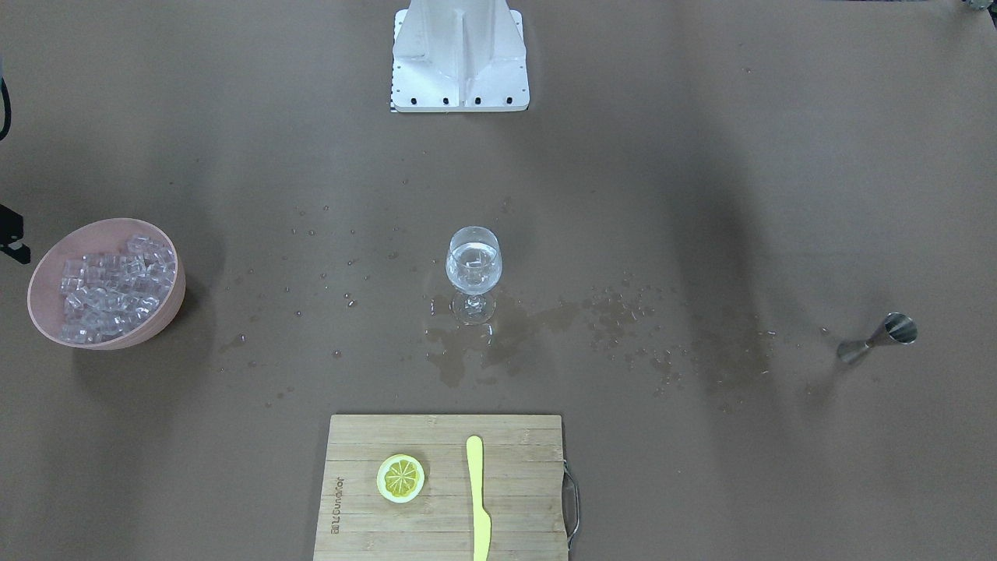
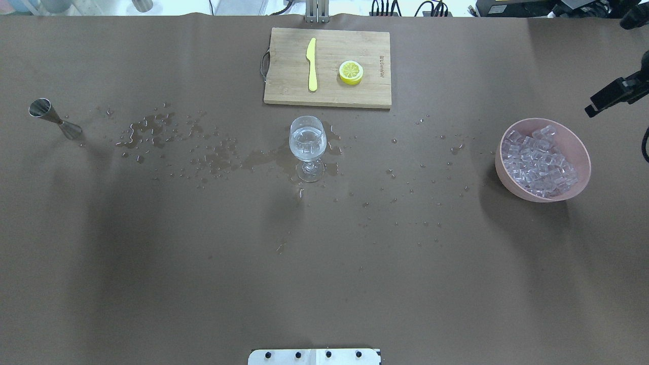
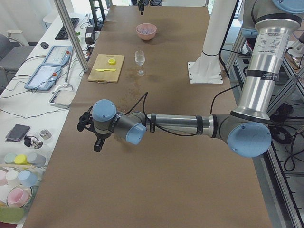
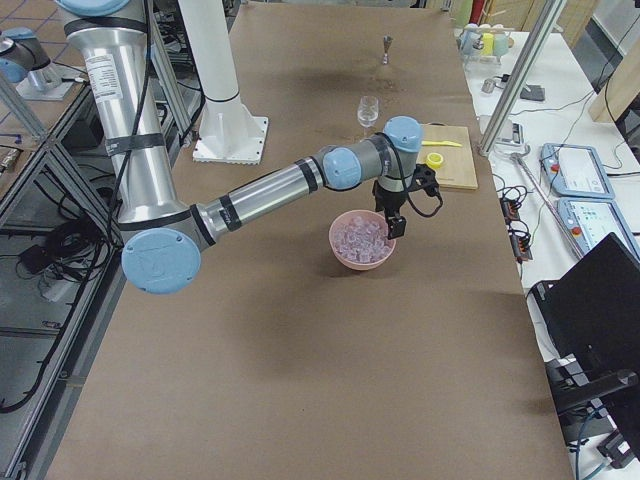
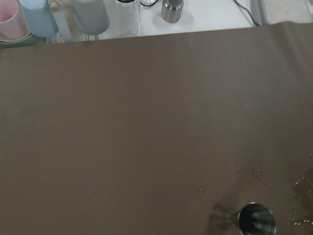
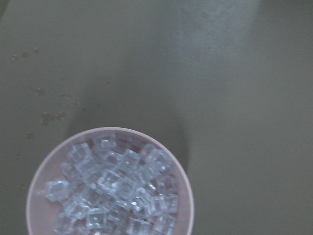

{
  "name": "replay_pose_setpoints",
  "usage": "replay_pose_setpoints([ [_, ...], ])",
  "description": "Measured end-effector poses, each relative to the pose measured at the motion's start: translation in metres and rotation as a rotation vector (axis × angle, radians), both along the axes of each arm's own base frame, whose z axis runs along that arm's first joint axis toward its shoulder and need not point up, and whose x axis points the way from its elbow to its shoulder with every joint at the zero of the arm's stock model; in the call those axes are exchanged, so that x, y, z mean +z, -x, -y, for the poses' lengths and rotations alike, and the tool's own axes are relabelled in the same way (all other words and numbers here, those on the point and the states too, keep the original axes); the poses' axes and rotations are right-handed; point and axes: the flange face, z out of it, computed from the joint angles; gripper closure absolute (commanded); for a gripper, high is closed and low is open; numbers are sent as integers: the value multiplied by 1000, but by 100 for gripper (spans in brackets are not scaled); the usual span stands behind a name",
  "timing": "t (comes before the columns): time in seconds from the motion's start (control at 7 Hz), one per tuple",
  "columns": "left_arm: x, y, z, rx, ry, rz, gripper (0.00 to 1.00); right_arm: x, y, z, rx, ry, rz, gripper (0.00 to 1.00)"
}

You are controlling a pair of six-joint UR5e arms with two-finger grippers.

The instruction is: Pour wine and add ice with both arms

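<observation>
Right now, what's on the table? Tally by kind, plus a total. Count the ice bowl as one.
wine glass, clear liquid inside: 1
pink bowl of ice, cubes too many to count: 1
jigger: 1
cutting board: 1
lemon slice: 1
yellow knife: 1
Total: 6
</observation>
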Motion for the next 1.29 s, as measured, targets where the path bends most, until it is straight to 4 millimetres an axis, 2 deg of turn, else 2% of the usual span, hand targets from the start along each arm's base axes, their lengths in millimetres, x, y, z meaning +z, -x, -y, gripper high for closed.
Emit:
replay_pose_setpoints([
  [0.29,28,39,-16,62,86,38,2,28,-49,-10,29,-1,-21,0],
  [0.43,52,55,-37,60,139,43,2,42,-69,-13,59,22,-27,0],
  [0.57,77,68,-67,37,173,48,2,56,-84,-14,75,46,-34,0],
  [0.71,80,75,-86,-4,179,46,2,70,-92,-14,66,56,-36,0],
  [0.86,63,76,-94,-76,220,28,2,83,-97,-13,49,61,-40,0],
  [1.0,42,74,-93,-136,262,6,2,97,-104,-12,22,54,-44,0],
  [1.29,4,57,-72,-146,244,3,2,120,-116,-10,-32,36,-40,0],
])
